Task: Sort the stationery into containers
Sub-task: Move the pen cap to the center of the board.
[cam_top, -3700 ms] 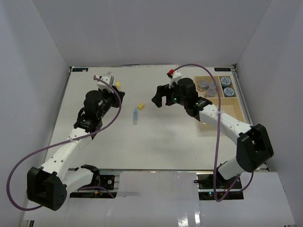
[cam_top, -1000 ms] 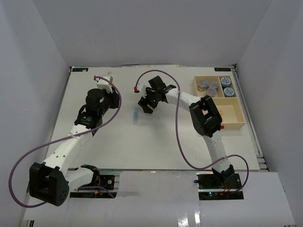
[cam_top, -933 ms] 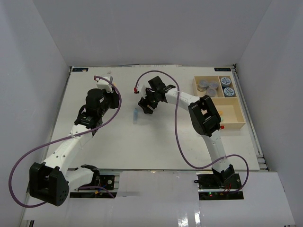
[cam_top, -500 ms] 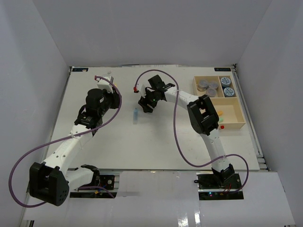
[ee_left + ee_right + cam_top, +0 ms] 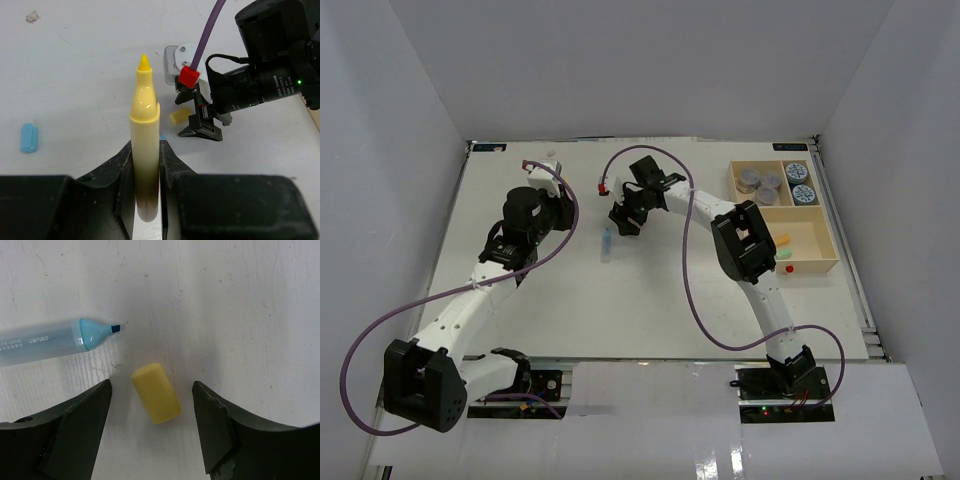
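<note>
My left gripper (image 5: 560,207) (image 5: 145,150) is shut on an uncapped yellow marker (image 5: 144,145), tip pointing away. My right gripper (image 5: 625,216) (image 5: 151,390) is open and low over the table, one jaw on each side of a short yellow cap (image 5: 155,393) without touching it. The cap also shows in the left wrist view (image 5: 178,116); the top view hides it. An uncapped blue marker (image 5: 607,243) (image 5: 50,343) lies just beside it. The wooden tray (image 5: 831,238) stands at the right, holding grey rolls (image 5: 760,182) and blue patterned rolls (image 5: 798,182).
A blue cap (image 5: 29,137) lies on the table, left in the left wrist view. Small orange and green pieces (image 5: 782,239) lie in the tray's larger section. The right arm's elbow (image 5: 748,240) hangs over the tray's left side. White walls close in the table.
My right gripper has swung left from the middle and come down over the yellow cap, which the top view no longer shows. The left gripper keeps the yellow marker and has barely moved.
</note>
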`<state>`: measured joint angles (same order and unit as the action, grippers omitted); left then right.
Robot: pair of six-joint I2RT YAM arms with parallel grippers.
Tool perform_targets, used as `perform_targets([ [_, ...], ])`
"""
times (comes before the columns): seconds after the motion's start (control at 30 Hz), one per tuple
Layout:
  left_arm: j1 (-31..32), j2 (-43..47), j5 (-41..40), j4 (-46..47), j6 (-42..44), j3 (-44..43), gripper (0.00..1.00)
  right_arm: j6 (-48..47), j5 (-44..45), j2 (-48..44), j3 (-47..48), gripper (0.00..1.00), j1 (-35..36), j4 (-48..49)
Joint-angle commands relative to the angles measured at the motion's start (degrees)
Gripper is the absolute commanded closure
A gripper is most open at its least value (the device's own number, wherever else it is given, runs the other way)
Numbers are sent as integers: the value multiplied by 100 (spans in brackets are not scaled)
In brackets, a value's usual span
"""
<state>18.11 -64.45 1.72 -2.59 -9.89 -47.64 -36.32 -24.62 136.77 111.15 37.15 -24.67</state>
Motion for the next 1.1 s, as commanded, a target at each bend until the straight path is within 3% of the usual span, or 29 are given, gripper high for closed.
perform_targets([
  [0.0, -35, -24, 57, 30, 57, -193, 89, -227, -7, 324, 231, 29, 12, -240],
  [0.27, -35, -33, 110, 22, 57, -211, 89, 176, 194, -9, -383, 54, 21, -101],
  [0.37, -27, -15, 127, 22, 49, -211, 89, 545, 396, -457, -1138, 62, 29, 408],
  [0.43, -27, -7, 145, 22, 40, -220, 89, 748, 519, -834, -1805, 72, 21, 725],
  [0.63, -27, 29, 171, 22, 40, -211, 89, 1749, 941, -1881, -3467, 81, 29, 1604],
  [0.83, -27, 64, 233, 13, 14, -228, 89, 3250, 2257, -2997, -5240, 82, 152, 2054],
  [1.07, -27, 73, 303, -4, -4, -228, 88, 4159, 2902, -3534, -6044, 71, 407, 1544],
])
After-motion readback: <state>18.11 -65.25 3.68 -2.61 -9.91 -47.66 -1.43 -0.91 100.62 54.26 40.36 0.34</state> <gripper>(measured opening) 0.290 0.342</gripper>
